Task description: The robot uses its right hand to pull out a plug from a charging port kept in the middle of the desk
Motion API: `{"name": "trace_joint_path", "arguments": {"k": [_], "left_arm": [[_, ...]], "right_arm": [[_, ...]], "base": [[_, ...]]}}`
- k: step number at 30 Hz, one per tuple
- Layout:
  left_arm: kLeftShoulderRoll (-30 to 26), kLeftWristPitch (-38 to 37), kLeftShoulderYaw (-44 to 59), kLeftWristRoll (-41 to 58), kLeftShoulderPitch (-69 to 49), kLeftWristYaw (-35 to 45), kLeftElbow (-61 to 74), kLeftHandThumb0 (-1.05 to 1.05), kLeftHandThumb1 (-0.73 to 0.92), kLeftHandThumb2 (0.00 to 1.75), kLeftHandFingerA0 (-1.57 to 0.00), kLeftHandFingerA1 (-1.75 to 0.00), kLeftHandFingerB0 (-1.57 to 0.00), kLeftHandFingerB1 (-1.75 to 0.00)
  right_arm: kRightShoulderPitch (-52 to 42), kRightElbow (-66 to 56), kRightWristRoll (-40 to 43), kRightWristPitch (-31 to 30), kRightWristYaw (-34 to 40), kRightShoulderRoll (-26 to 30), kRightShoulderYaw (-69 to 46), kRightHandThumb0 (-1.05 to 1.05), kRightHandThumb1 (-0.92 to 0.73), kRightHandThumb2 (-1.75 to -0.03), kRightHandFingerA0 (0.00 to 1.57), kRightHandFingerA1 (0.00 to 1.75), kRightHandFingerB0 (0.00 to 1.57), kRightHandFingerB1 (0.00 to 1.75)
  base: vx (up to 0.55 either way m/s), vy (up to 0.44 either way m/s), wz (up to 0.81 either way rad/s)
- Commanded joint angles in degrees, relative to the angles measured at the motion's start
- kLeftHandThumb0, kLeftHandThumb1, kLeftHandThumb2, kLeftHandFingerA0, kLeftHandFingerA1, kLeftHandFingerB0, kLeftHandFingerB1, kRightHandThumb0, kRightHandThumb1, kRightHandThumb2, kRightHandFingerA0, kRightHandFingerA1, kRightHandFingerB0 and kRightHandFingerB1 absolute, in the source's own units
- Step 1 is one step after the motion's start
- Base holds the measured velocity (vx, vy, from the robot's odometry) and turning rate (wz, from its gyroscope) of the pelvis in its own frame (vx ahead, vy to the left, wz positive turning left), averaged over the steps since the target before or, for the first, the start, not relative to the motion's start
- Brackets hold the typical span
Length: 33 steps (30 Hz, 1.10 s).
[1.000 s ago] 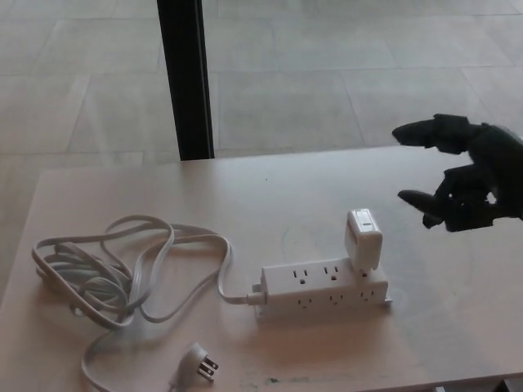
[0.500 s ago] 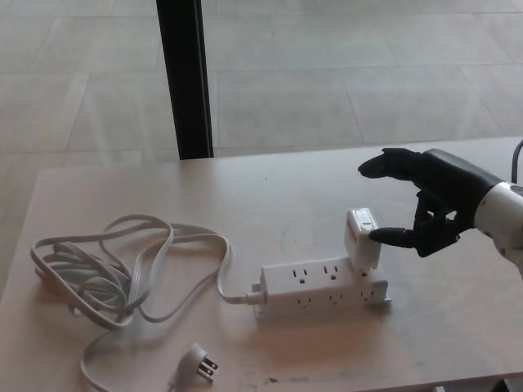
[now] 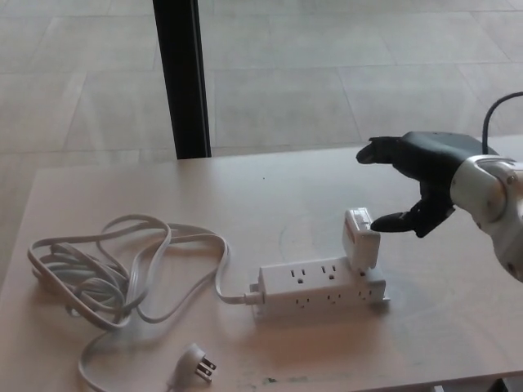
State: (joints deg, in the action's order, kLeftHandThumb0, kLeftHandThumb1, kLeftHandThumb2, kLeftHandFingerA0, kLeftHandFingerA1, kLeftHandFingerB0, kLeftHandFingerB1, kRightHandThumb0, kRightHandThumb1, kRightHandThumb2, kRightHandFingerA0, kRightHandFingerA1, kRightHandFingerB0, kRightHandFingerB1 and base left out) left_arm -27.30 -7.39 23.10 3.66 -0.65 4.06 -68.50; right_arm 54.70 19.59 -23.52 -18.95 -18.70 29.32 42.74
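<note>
Barely begun: right hand hovers with fingers spread, grasping nothing, one fingertip at the white charger plug, which sits seated in the power strip mid-desk, unpulled.

Pale wooden desk, far edge against a tiled floor and a black post. Near the front edge, right of middle: white power strip, a white plug adapter seated in its right end, tilted slightly. Right hand in from the right edge, fingers spread, lower fingertip touching the adapter's upper right side. Toward the left edge, strip's white cord in loose coils, ending in a pronged plug by the front edge.
</note>
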Motion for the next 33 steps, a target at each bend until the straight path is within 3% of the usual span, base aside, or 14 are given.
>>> {"name": "trace_joint_path", "arguments": {"k": [1,4,5,6,15,17,19,20,23,27,28,29,30,33], "left_arm": [[-1.98,-2.34,-0.42,0.50,0.27,0.79,-0.75,-0.88,0.92,0.85,-0.78,-0.57,-0.47,-0.43],[-2.00,-2.88,-0.33,0.70,0.25,1.21,-1.10,-0.89,0.92,0.83,-0.72,-0.54,-0.50,-0.44],[-2.06,-2.91,-0.55,0.47,0.24,1.05,-1.10,-0.87,0.92,0.83,-0.72,-0.53,-0.49,-0.44],[-2.10,-2.93,-0.65,0.41,0.37,1.05,-1.19,-0.88,0.92,0.84,-0.72,-0.53,-0.47,-0.43],[-1.99,-2.87,-0.37,1.19,1.01,1.30,-1.03,-0.87,0.92,0.83,-0.73,-0.54,-0.49,-0.45],[-2.19,-2.88,-1.44,0.04,0.85,0.46,-0.80,-0.86,0.92,0.84,-0.73,-0.54,-0.49,-0.45],[-2.22,-2.98,-1.47,0.27,1.20,0.49,-1.16,-0.86,0.92,0.83,-0.73,-0.53,-0.50,-0.43],[-2.21,-2.92,-1.38,0.50,1.23,0.62,-1.20,-0.87,0.92,0.83,-0.72,-0.53,-0.51,-0.44],[-2.18,-2.70,-1.14,0.95,1.34,0.92,-0.95,-0.84,0.92,0.82,-0.71,-0.53,-0.50,-0.43],[-2.09,-2.70,-0.95,1.21,1.43,0.95,-1.06,-0.85,0.92,0.82,-0.72,-0.53,-0.51,-0.44],[-2.15,-2.67,-1.09,1.08,1.49,0.99,-1.10,-0.84,0.92,0.81,-0.72,-0.52,-0.49,-0.43],[-2.16,-2.67,-1.11,1.07,1.50,0.99,-1.11,-0.84,0.92,0.81,-0.72,-0.52,-0.49,-0.43],[-2.16,-2.54,-1.20,0.94,1.56,0.65,-1.14,-0.86,0.92,0.84,-0.73,-0.53,-0.49,-0.43],[-2.04,-2.33,-1.22,0.91,1.63,0.13,-0.88,-0.84,0.92,0.82,-0.74,-0.54,-0.52,-0.45]], "right_arm": [[2.13,3.08,-7.18,4.99,-0.16,-2.14,0.89,-0.82,-0.50,-0.85,0.96,1.37,0.13,0.41],[2.14,3.36,-8.32,4.46,-1.83,-3.31,0.88,-0.84,-0.50,-0.85,0.94,1.36,0.12,0.42],[1.87,3.10,-8.44,4.62,-2.76,-3.14,0.81,-0.77,-0.60,-0.61,0.84,1.42,0.17,0.31],[1.72,2.97,-8.70,4.73,-3.50,-3.03,0.67,-0.76,-0.61,-0.59,0.82,1.33,0.16,0.30],[-1.34,4.16,-10.43,7.14,-4.80,-1.95,-2.05,-0.78,-0.52,-0.64,0.82,1.41,0.19,0.33],[-1.13,5.61,-11.27,7.89,-5.66,-1.21,-1.88,-0.80,-0.48,-0.87,0.71,0.89,0.12,0.42],[-0.54,6.55,-12.09,8.61,-6.43,-0.74,-1.74,-0.82,-0.49,-0.88,0.77,1.07,0.12,0.42],[-0.50,6.74,-12.42,8.75,-6.56,-0.74,-1.81,-0.81,-0.62,-0.60,0.76,1.14,0.20,0.30],[-0.15,7.47,-13.51,9.01,-6.88,-0.87,-1.86,-0.80,-0.61,-0.60,0.77,1.25,0.21,0.31],[-1.09,5.68,-13.72,8.56,-7.27,-2.15,-2.77,-0.81,-0.61,-0.59,0.70,1.06,0.21,0.31],[-2.06,3.98,-13.57,8.34,-7.44,-2.50,-3.15,-0.81,-0.48,-0.87,0.78,1.15,0.16,0.43],[-2.29,3.69,-13.77,8.33,-7.60,-2.61,-3.40,-0.81,-0.48,-0.87,0.78,1.15,0.16,0.43],[-2.65,3.49,-13.78,8.62,-7.54,-3.31,-3.46,-0.81,-0.60,-0.59,0.79,1.37,0.24,0.31],[-3.16,3.17,-13.62,8.35,-8.03,-4.34,-4.14,-0.80,-0.59,-0.61,0.82,1.44,0.24,0.32]], "base": [[0.00,0.000,0.00],[0.00,0.000,0.00],[0.00,0.000,0.00],[0.00,0.000,0.00],[0.00,0.000,0.00],[0.00,0.000,0.00],[0.00,0.000,0.00],[0.00,0.000,0.00],[0.00,0.000,0.00],[0.00,0.000,0.00],[0.00,0.000,0.00],[0.00,0.000,0.00],[0.00,0.000,0.00],[0.00,0.000,0.00]]}}
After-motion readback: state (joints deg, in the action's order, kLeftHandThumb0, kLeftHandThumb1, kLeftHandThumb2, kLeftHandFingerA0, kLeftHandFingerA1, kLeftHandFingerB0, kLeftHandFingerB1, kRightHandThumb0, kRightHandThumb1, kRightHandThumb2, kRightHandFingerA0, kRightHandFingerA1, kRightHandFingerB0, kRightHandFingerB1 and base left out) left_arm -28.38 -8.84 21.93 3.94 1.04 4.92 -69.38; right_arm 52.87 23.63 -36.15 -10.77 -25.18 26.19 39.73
